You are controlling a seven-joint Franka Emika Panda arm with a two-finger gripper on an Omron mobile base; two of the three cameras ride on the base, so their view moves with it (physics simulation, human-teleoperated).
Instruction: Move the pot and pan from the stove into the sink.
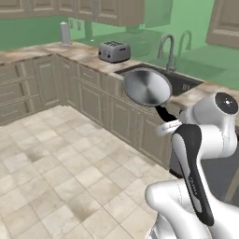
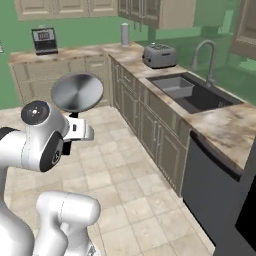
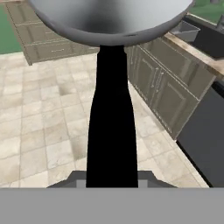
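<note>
Kitchen table (image 2: 220, 125) with a marbled beige top runs along the green wall over grey-brown cupboard doors, and the sink (image 2: 197, 95) is set into it as a dark rectangular basin with a grey insert at its far end. A tall arched steel faucet (image 2: 206, 60) rises from the back edge of the sink, and a silver toaster (image 2: 159, 55) stands on the table just beyond the sink's far end. Farther along the table from the sink, past the toaster, stands a slim grey upright cylinder (image 2: 124, 34). Tiled beige floor (image 2: 130, 190) spreads in front of the cupboards below the sink. The pan (image 2: 77, 92) is up in the air over that floor, well apart from the sink and on the room side of it, tilted so that its round silver inside faces the base cameras. Its long black handle (image 3: 112, 118) runs down from the bowl into the jaws. The jaws stand narrow, closed on the low end of that handle, with the gripper (image 3: 112, 181) at the bottom of the hand view and one dark fingertip (image 3: 65, 181) showing at each side of the handle. From the left base view the pan (image 1: 147, 87) overlaps the near edge of the sink (image 1: 179, 83).
</note>
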